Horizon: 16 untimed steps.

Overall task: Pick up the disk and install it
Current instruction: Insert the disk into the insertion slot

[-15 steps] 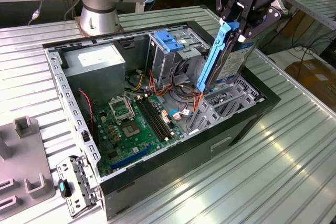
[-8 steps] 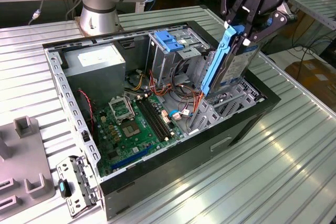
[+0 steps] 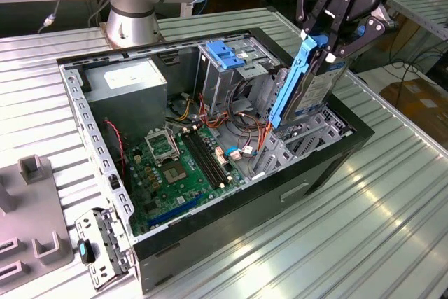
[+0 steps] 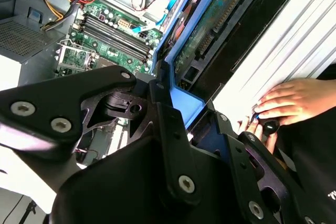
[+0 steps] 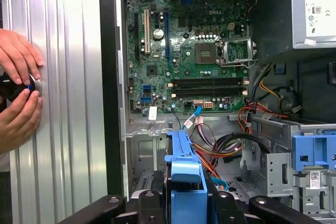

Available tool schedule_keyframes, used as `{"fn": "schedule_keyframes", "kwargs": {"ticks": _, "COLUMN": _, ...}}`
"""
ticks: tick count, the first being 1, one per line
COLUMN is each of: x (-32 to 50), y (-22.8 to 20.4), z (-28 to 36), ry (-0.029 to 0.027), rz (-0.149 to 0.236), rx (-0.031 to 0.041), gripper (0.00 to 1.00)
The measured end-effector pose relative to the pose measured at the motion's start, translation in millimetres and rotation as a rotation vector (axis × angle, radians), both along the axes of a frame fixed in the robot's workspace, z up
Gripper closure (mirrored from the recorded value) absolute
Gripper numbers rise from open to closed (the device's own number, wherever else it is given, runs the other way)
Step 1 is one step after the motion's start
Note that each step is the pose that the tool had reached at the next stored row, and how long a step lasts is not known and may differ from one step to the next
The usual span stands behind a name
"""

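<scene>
In the exterior view, the black gripper (image 3: 327,38) pinches the disk (image 3: 316,87) between its jaws, which close on the bright blue plastic rails at the sides of the disk. The disk is a flat grey rectangle and stands nearly upright, a little tilted. Its lower end reaches into the low metal bay at the end of the open case (image 3: 329,166) toward the exterior view's right. The case has black walls and lies on a table (image 3: 392,229) of ribbed, shiny metal. Inside the case there is a green motherboard (image 3: 175,166), a plain grey power supply (image 3: 129,83) at the far corner, and a lighter blue plastic block (image 3: 227,54) on top of a tall cage (image 3: 213,85) of perforated metal. In the second wrist view, the black link arms of the gripper are bolted with round screws, and the disk shows a green circuit face between its blue rails. A person's hand (image 4: 294,100) rests on the ribbed table beside the edge of the case, at a small black knob (image 4: 271,126). In the first wrist view, the end tab of a blue rail sits between the black fingers (image 5: 149,203), above bundles of red, orange and black wires (image 5: 220,148), and two hands hold a round black object at the table's edge.
</scene>
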<state>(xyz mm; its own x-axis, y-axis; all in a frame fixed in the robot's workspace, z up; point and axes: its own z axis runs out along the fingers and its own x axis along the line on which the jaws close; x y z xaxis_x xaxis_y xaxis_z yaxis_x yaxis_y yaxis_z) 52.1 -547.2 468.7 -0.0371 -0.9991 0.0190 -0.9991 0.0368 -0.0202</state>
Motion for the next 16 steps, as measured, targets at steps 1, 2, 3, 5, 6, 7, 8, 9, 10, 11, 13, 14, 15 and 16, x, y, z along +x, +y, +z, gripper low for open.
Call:
{"fn": "schedule_keyframes", "kwargs": {"ticks": 1, "x": 0.0, "y": 0.0, "z": 0.0, "ry": 0.0, "rz": 0.0, "rx": 0.0001, "gripper": 0.63}}
{"fn": "schedule_keyframes", "kwargs": {"ticks": 2, "x": 0.0, "y": 0.0, "z": 0.0, "ry": 0.0, "rz": 0.0, "rx": 0.0, "gripper": 0.63}}
{"fn": "schedule_keyframes", "kwargs": {"ticks": 3, "x": 0.0, "y": 0.0, "z": 0.0, "ry": 0.0, "rz": 0.0, "rx": 0.0, "gripper": 0.63}}
{"fn": "schedule_keyframes", "kwargs": {"ticks": 5, "x": 0.0, "y": -0.1, "z": 0.0, "ry": 0.0, "rz": 0.0, "rx": 0.0, "gripper": 0.63}}
{"fn": "schedule_keyframes", "kwargs": {"ticks": 6, "x": 0.0, "y": -0.1, "z": 0.0, "ry": 0.0, "rz": 0.0, "rx": 0.0, "gripper": 0.63}}
{"fn": "schedule_keyframes", "kwargs": {"ticks": 7, "x": 0.0, "y": -0.1, "z": 0.0, "ry": 0.0, "rz": 0.0, "rx": 0.0001, "gripper": 0.63}}
{"fn": "schedule_keyframes", "kwargs": {"ticks": 8, "x": 0.0, "y": -0.7, "z": -0.2, "ry": 0.0, "rz": 0.0, "rx": 0.0, "gripper": 0.63}}
{"fn": "schedule_keyframes", "kwargs": {"ticks": 9, "x": 0.2, "y": -1.5, "z": -0.5, "ry": 0.0, "rz": 0.0, "rx": 0.0002, "gripper": 0.63}}
{"fn": "schedule_keyframes", "kwargs": {"ticks": 10, "x": 0.6, "y": -2.8, "z": -1.4, "ry": 0.0, "rz": 0.0, "rx": 0.0006, "gripper": 0.63}}
{"fn": "schedule_keyframes", "kwargs": {"ticks": 11, "x": 1.2, "y": -3.2, "z": -2.1, "ry": 0.0, "rz": 0.0, "rx": 0.0008, "gripper": 0.63}}
{"fn": "schedule_keyframes", "kwargs": {"ticks": 13, "x": 3.8, "y": -3.5, "z": -3.6, "ry": 0.0002, "rz": 0.0, "rx": 0.0004, "gripper": 0.63}}
{"fn": "schedule_keyframes", "kwargs": {"ticks": 14, "x": 4.5, "y": -3.6, "z": -4.4, "ry": 0.0002, "rz": 0.0, "rx": 0.0005, "gripper": 0.63}}
{"fn": "schedule_keyframes", "kwargs": {"ticks": 15, "x": 5.0, "y": -3.7, "z": -5.2, "ry": 0.0003, "rz": 0.0, "rx": 0.0006, "gripper": 0.63}}
{"fn": "schedule_keyframes", "kwargs": {"ticks": 16, "x": 5.5, "y": -3.9, "z": -6.3, "ry": 0.0004, "rz": 0.0, "rx": 0.0006, "gripper": 0.63}}
